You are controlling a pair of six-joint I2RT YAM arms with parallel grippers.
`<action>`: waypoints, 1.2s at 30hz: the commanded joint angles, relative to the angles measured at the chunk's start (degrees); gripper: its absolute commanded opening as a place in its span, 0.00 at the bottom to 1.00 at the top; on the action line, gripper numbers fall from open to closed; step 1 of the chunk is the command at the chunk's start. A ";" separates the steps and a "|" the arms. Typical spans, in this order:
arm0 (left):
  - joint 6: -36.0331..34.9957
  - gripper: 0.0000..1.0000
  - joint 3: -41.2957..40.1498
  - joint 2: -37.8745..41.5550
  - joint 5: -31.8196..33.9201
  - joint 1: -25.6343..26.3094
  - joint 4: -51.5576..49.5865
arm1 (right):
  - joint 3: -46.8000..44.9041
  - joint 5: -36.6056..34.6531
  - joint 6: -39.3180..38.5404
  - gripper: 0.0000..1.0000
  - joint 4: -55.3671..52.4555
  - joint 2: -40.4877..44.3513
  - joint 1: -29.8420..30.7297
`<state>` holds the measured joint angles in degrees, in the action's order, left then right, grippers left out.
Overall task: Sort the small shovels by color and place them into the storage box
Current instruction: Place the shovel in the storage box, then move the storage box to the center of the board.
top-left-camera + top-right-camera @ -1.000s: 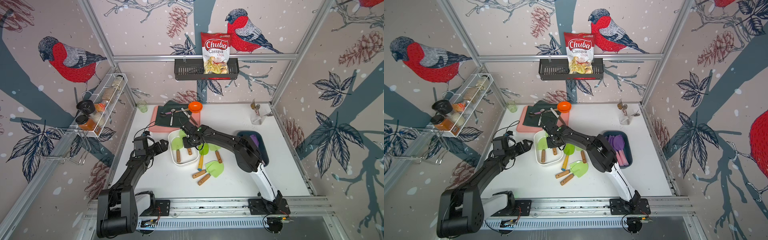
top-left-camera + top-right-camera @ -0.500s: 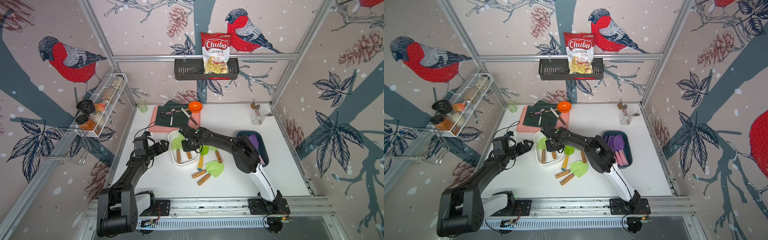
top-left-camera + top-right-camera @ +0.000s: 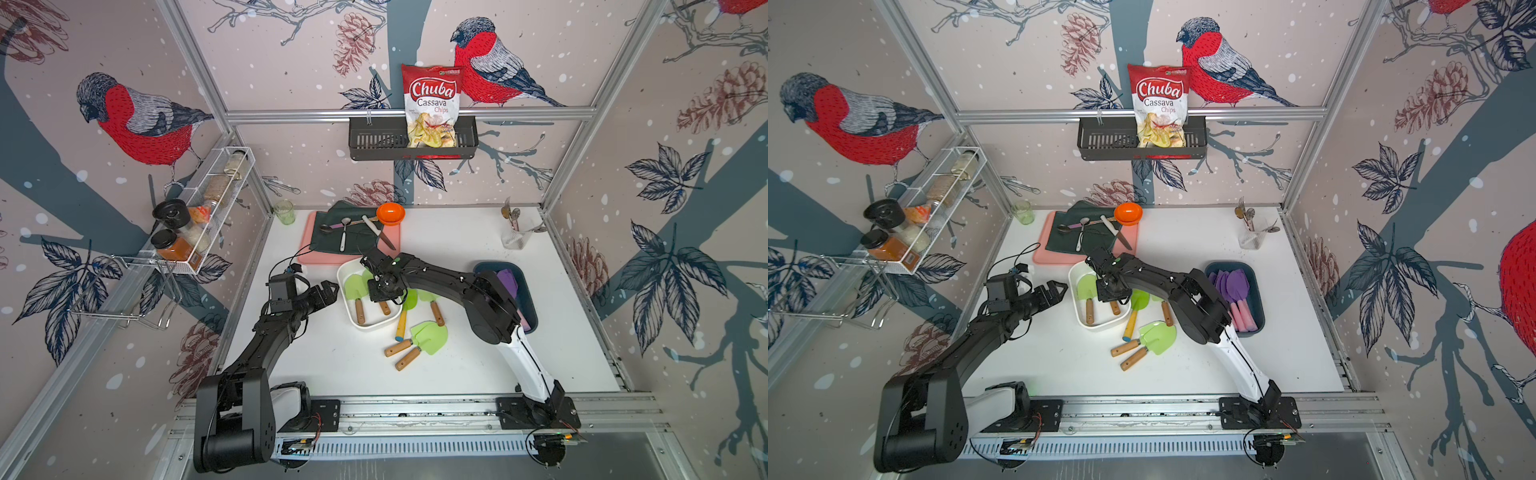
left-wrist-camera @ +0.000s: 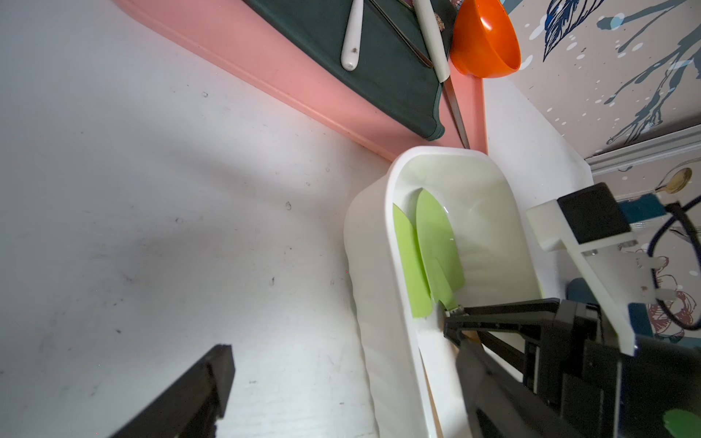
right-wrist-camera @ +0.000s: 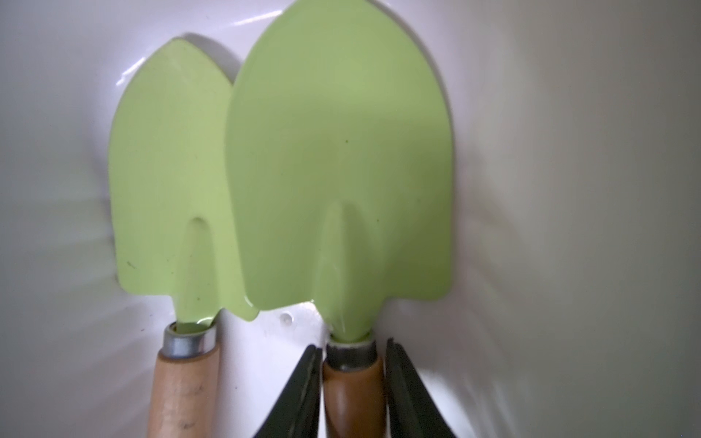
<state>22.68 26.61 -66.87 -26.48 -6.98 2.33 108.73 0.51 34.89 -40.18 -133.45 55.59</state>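
In both top views a white storage box sits mid-table with two green small shovels inside. One lies free. My right gripper reaches into the box and straddles the wooden handle of the other green shovel; its jaws are slightly open, with a thin gap at one finger. My left gripper hovers open and empty beside the box. Loose green shovels and a yellow-handled one lie on the table. Purple shovels fill a dark blue box.
A pink tray behind the white box carries a dark cloth, spoons, a knife and an orange bowl. A glass of spoons stands back right and a green cup back left. A spice rack juts from the left wall.
My right gripper came down into the white box with the green shovel, laid it beside the other one, and its jaws have eased apart. The left arm has stayed put.
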 commanded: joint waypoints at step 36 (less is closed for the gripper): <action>-4.59 0.95 2.45 2.21 -0.84 -0.11 0.22 | -25.43 7.49 8.54 0.60 23.12 19.42 -0.13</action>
<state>20.43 28.23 -65.56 -28.88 -6.98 2.59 82.54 7.64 42.19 -18.98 -113.47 54.81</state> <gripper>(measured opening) 0.952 0.599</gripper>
